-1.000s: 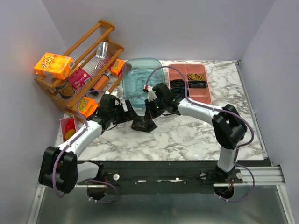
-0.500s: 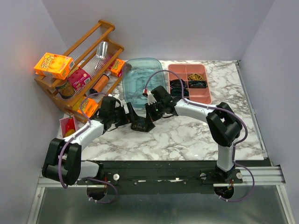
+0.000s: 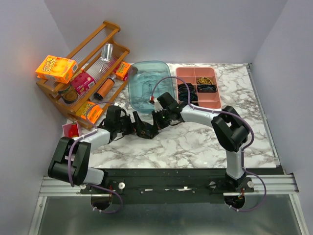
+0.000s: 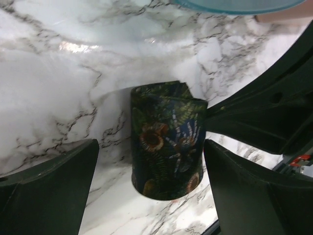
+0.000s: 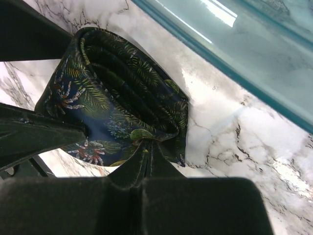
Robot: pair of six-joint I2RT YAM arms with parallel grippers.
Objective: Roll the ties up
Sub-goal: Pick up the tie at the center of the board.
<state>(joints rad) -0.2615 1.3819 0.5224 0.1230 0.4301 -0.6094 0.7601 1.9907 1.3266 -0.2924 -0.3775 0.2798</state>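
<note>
Rolled tie between spread left fingers

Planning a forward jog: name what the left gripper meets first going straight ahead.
The rolled tie: it sits dead ahead of the left gripper, between its open fingers; how far ahead is unclear.

The marble surface lies bare across its near middle and right, wide enough for an arm to pass. The back is closed off by the teal tub and by the pink compartment tray beside it. A wooden rack and a pink box hem in the left. The rolled tie is crowded. The left gripper straddles it with a narrow gap on each side, and the right gripper pinches its edge close to the tub.
</note>
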